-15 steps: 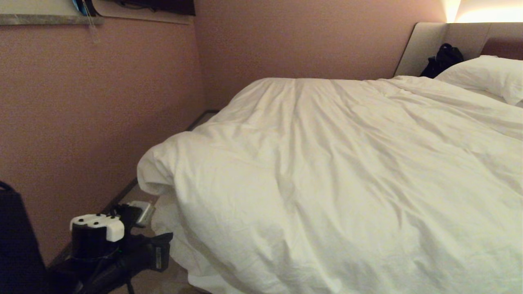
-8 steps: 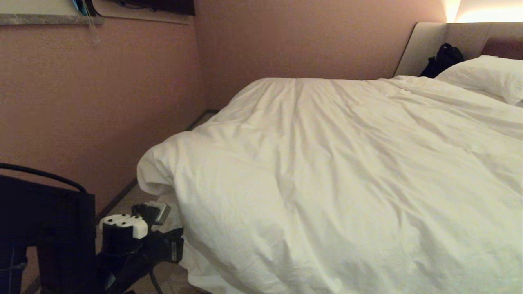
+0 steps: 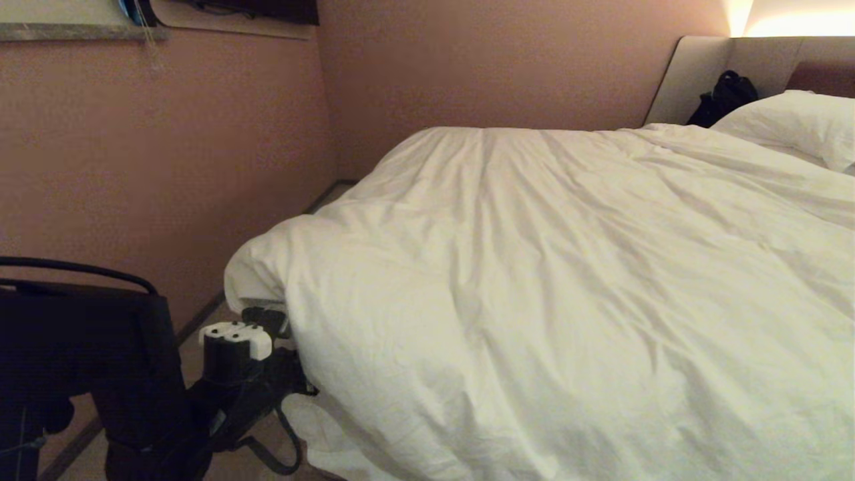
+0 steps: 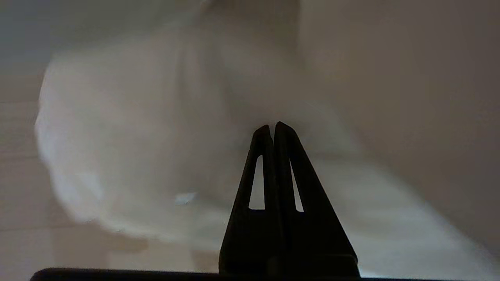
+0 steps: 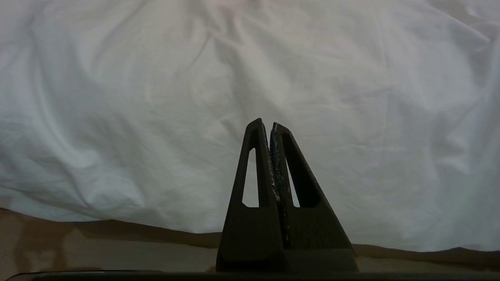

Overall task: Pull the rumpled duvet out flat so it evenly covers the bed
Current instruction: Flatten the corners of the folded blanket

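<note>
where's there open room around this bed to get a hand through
Free: the floor strip between the wall and the duvet corner. Tight low down, where the left gripper sits under the overhang.

Left tool point(image 4: 272, 125) closed, arm low at left; right tool point(image 5: 265, 124) closed.

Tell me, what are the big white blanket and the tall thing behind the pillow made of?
The duvet looks like soft matte cotton cloth over puffy filling: it is creased all over and bulges at the corner. The headboard behind the pillow looks padded and covered in smooth beige fabric or leather-like material; the pictures do not settle which.
</note>
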### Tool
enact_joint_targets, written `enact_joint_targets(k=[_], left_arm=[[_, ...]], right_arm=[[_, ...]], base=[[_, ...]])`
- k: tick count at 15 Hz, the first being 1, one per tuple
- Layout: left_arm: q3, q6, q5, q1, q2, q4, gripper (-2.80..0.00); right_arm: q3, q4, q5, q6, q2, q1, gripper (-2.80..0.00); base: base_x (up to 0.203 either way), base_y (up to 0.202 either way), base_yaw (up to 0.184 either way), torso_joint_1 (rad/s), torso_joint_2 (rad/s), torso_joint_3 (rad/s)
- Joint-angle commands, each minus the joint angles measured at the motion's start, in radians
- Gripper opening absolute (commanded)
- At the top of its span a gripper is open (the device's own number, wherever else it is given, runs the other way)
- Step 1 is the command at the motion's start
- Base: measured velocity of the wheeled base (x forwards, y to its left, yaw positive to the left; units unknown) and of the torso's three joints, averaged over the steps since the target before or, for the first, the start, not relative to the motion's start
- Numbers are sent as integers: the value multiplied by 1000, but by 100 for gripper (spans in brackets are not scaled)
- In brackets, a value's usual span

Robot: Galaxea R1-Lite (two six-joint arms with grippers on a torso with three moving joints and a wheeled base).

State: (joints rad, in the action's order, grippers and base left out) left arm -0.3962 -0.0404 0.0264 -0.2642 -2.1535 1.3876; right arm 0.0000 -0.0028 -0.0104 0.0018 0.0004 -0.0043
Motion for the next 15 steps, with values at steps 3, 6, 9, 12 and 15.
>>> enact_joint_targets(k=[3,6,9,12,15], left_arm=[[-55,-32,0,-6,17,-24,-280],[-55,-36,0,-15,28,-26,-280],[-56,-36,1,-29,35,-47,-280],[-63,-36,1,-32,35,-47,-280],[-71,-34,1,-36,34,-35,0]], right_arm=[[0,0,0,0,0,0,-280],[0,0,0,0,0,0,-280],[0,0,1,0,0,0,-280],[0,0,0,0,0,0,-280],[0,0,1,0,0,0,-280]], base=[[0,0,0,0,0,0],[0,0,0,0,0,0],[0,0,0,0,0,0],[0,0,0,0,0,0],[0,0,0,0,0,0]])
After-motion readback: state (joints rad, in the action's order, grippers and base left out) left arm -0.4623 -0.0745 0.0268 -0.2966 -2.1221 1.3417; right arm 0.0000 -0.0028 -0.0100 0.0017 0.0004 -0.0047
